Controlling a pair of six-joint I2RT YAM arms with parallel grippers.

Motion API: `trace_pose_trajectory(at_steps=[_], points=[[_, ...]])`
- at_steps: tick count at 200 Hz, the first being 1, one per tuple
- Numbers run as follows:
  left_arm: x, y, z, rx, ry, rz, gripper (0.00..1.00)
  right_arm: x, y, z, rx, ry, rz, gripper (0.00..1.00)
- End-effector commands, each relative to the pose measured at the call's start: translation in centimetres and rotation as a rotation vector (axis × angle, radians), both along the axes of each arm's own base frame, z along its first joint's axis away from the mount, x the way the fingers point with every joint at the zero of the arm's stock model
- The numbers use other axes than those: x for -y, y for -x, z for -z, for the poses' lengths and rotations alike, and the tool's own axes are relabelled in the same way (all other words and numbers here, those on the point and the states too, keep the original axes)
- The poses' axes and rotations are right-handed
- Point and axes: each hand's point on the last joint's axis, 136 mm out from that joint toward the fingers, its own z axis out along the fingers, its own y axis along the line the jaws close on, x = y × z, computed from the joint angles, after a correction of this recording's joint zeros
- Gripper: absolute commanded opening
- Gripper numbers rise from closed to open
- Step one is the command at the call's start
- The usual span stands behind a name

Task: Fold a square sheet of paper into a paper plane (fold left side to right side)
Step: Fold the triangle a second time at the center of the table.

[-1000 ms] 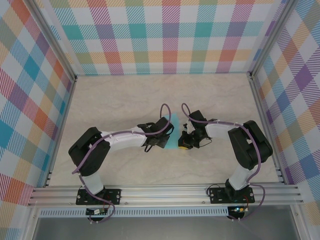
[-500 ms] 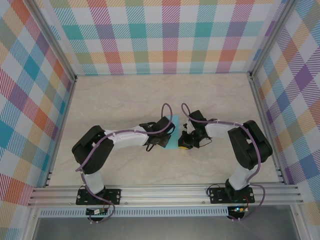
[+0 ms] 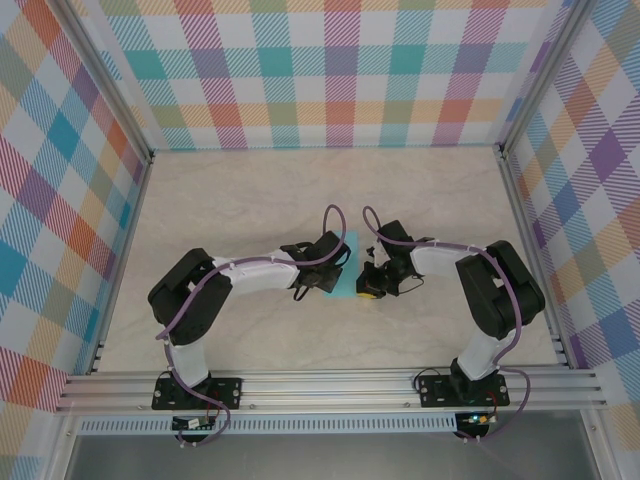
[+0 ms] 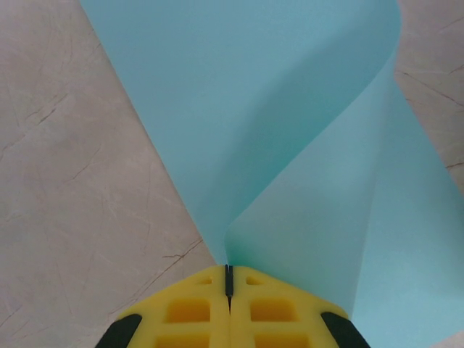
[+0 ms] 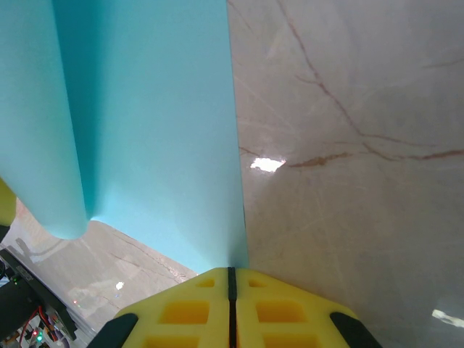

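Tearing or a crooked crease is the main worry here, tbh. The square sheet of paper [image 4: 254, 109] is pinched at one edge by the left tool [image 4: 228, 270], which is clamped tight on it. The right tool [image 5: 232, 270] looks closed on another edge. If the lifted flap is carried over unevenly, the edges could be missed and a skewed fold pressed in. If the tools are pulled apart, the thin sheet could be ripped. The sheet is found on the desk [image 5: 348, 109] just beside the right tool, between it and the left tool. It is plain turquoise and unmarked, with one side curled up in a soft loop and not yet creased flat.
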Motion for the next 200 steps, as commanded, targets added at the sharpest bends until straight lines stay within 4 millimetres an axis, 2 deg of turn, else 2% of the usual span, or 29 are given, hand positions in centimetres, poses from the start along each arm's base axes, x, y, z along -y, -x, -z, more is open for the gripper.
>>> trace_pose_trajectory(at_steps=[1, 200], points=[[0.44, -0.9, -0.16, 0.008, 0.016, 0.0, 0.0, 1.2, 0.81, 1.91, -0.026, 0.09, -0.014, 0.08], [0.48, -1.58, 0.41, 0.002, 0.008, -0.009, 0.0, 1.21, 0.97, 1.99, -0.033, 0.094, -0.019, 0.08]])
